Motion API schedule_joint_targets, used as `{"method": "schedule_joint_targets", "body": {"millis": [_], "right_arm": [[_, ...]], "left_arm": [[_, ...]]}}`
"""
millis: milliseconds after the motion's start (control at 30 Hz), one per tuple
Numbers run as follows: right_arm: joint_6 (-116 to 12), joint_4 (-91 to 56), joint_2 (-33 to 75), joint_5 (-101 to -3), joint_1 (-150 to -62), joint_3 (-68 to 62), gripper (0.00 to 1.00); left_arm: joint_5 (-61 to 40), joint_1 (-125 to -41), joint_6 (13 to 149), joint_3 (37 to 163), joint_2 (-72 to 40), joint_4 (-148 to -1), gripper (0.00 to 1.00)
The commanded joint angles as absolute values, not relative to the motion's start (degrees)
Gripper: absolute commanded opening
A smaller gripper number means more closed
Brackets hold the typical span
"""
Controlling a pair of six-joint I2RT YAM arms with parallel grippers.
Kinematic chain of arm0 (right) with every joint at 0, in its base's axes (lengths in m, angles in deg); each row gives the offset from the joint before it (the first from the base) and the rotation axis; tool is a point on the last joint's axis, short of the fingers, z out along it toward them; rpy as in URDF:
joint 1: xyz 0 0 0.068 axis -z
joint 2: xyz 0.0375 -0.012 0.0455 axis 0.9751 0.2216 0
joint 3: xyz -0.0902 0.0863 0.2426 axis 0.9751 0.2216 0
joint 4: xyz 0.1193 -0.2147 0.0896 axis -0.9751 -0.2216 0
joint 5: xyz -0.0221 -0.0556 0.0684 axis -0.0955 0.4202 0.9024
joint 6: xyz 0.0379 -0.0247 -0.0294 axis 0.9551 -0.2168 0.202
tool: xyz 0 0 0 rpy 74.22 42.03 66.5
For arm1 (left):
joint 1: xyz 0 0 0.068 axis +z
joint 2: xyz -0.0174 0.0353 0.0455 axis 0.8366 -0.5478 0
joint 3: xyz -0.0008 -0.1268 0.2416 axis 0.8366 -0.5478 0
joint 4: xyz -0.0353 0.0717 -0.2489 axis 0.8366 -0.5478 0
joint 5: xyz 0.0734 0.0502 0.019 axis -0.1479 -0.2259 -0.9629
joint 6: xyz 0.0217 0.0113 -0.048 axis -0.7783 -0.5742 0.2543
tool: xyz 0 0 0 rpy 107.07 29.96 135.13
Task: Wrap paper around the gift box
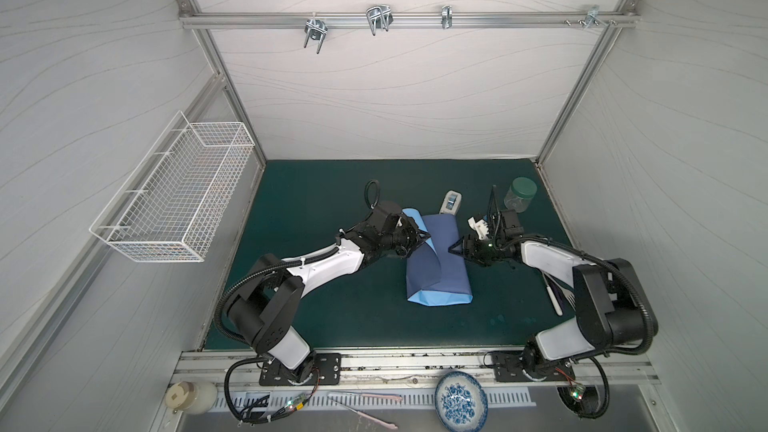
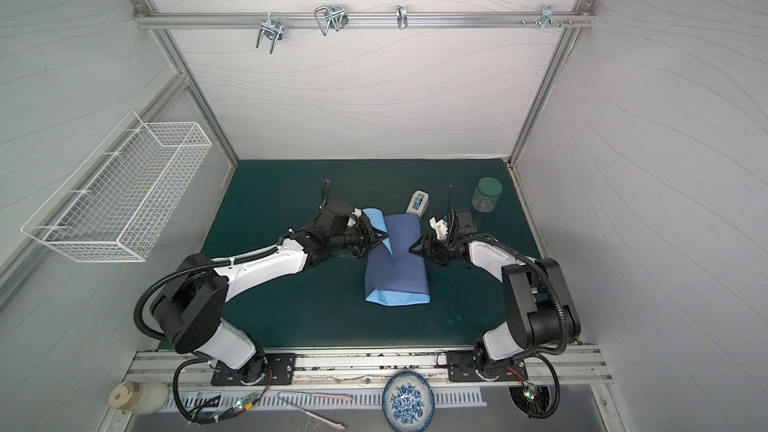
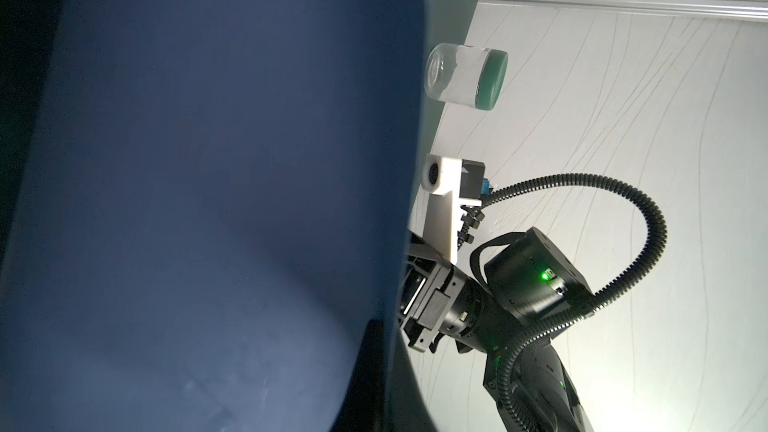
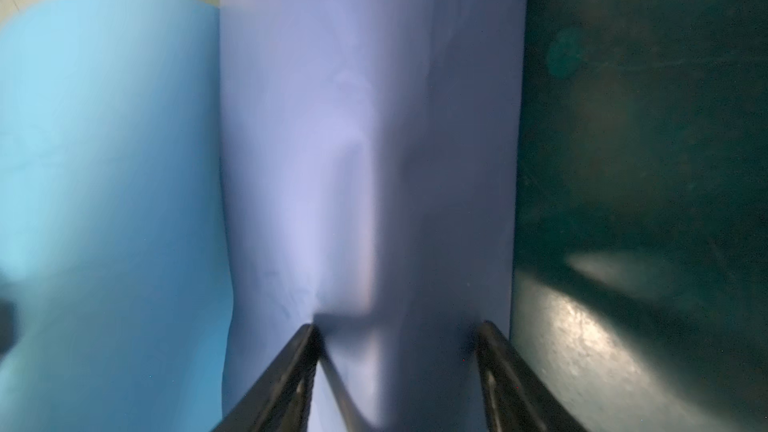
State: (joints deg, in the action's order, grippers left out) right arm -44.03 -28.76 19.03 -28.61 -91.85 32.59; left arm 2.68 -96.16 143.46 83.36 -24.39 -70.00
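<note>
The paper [image 1: 442, 259] lies folded over in the middle of the green mat [image 1: 311, 209], indigo face up, with light sky-blue showing at its near end and far left corner. The gift box is hidden under it. My left gripper [image 1: 428, 237] is shut on the edge of the left flap and holds it over the bundle's top; the paper [image 3: 208, 160] fills most of the left wrist view. My right gripper [image 1: 455, 249] is open against the bundle's right side. In the right wrist view its two fingers [image 4: 307, 351] straddle the indigo paper [image 4: 311, 118] with a wide gap.
A white tape dispenser [image 1: 450, 202] lies just behind the bundle. A clear jar with a green lid [image 1: 519, 194] stands at the back right. A white-handled tool [image 1: 552, 297] lies under the right arm. A wire basket [image 1: 174, 197] hangs on the left wall. A blue-patterned bowl [image 1: 460, 403] sits in front.
</note>
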Motion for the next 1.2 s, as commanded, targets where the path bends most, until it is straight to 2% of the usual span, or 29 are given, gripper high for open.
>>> {"method": "schedule_joint_targets", "body": {"millis": [0, 633, 1167], "right_arm": [[-44.28, -31.83, 20.59, -33.74, -92.93, 33.48, 0.61], [-44.52, -32.01, 20.2, -33.48, -92.93, 33.4, 0.61], [-44.57, -32.56, 19.71, -33.21, -92.92, 33.03, 0.61]], "left_arm": [[-0.67, -97.36, 140.4, 86.96, -26.93, -71.37, 0.0], [1.07, -99.74, 140.07, 90.37, -38.1, -67.48, 0.0], [3.09, -99.94, 140.86, 90.09, -41.56, -63.57, 0.0]]}}
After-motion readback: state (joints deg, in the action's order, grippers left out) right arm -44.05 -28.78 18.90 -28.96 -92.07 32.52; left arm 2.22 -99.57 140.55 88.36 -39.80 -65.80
